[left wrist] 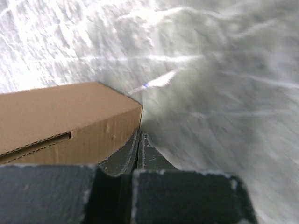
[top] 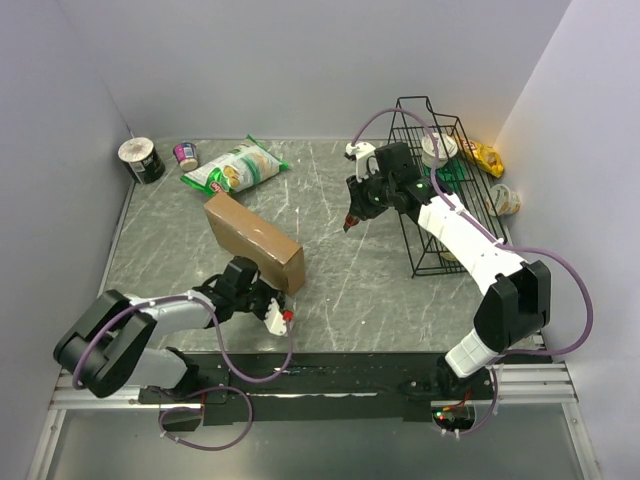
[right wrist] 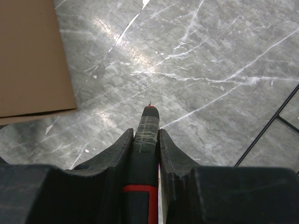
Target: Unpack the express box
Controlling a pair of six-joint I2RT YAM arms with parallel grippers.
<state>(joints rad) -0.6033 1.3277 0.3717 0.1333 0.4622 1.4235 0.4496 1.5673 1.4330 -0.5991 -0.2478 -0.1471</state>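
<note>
A: Where is the express box point(top: 252, 236) now?

B: On the tabletop point(top: 350, 285), left of centre and closed. Its near end is just beside the left hand point(left wrist: 138, 147). The snack bag point(top: 235, 167) lies behind it, apart.

A: And the hands?

B: The left hand is pressed together, w/ nothing between the fingers. It sits low at the corner of the box end. Touching or only very near, the wrist view does not tell. The right hand point(right wrist: 145, 134) is clamped on a tool point(right wrist: 149, 114), black, w/ a red tip and tape round the neck. It hangs over bare tabletop, right of the box and apart from it.

A: So the step is prob. opening the flap?

B: It seems so. The end face shows a slit point(left wrist: 42, 142) under the fold-over flap. To do this well, the tool tip should enter the slit at a shallow angle and not stab down, otherwise it may damage what is inside. The left hand should brace the box from the opposite side, bc a light box prob. slides easily on this smooth stone.

A: Any risk?

B: The tool is thin, so it may turn in the grip if pushed hard. Slow push, low force. Also the wire basket point(top: 412, 225) is close by the right arm, so the elbow needs care.
</note>
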